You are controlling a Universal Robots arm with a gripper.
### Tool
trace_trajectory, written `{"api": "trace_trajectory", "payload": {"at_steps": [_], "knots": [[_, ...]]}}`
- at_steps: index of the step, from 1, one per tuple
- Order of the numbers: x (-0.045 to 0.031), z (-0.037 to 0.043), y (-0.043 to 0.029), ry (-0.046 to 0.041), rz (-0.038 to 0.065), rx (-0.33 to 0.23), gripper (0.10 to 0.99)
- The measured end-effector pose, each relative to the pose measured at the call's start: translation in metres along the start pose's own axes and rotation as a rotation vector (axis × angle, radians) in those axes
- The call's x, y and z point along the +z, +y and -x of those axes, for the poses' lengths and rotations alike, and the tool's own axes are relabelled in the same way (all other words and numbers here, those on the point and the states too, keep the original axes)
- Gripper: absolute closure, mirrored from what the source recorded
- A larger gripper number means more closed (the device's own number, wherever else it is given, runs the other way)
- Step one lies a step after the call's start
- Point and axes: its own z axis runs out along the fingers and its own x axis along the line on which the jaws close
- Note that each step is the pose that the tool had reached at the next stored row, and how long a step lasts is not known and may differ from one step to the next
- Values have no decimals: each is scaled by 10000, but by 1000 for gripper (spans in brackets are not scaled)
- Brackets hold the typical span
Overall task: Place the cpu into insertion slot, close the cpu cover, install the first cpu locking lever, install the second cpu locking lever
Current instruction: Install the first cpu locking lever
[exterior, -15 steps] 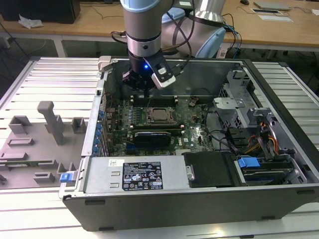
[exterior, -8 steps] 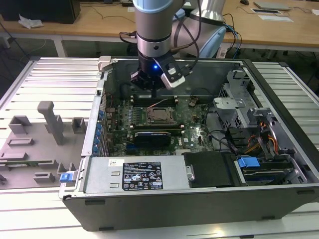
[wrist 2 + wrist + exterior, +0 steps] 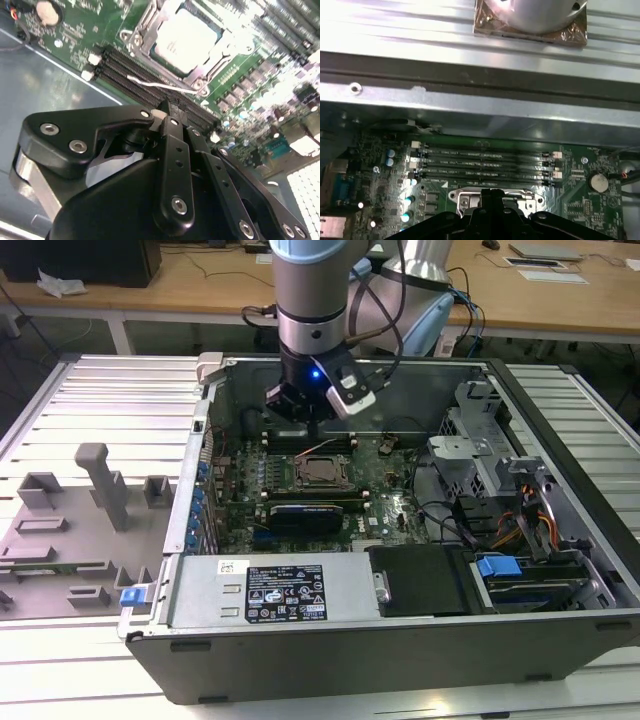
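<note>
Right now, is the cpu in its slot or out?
In: in the second wrist view the cpu lies flat, level with the board, the cover framing its edges.

a robotics lab or test workshop set up for computer assembly. a ribbed aluminium tabletop carries an open desktop computer case lying on its side, its green board and drive bays laid bare. toward the tabletop's left edge in the exterior view stand grey fixture blocks. a robot arm reaches down over the case. behind run long wooden desks with trailing cables and flat grey items, as in a shared work room.
</note>
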Motion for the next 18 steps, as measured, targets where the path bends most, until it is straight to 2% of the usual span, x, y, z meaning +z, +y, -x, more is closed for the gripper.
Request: {"api": "trace_trajectory", "payload": {"at_steps": [1,2,3,5,7,12,16,18], "knots": [[0,0,0,-67,-124,-20,980],[2,0,0,-110,-195,-34,980],[2,0,-1,-130,-224,-41,980],[2,0,-1,-130,-230,-42,980],[8,-1,-1,-177,-253,-50,980],[31,-4,-6,-528,-331,-119,980],[68,-9,-11,-658,-341,-141,980],[87,-9,-2,-677,-344,-145,980]]}}
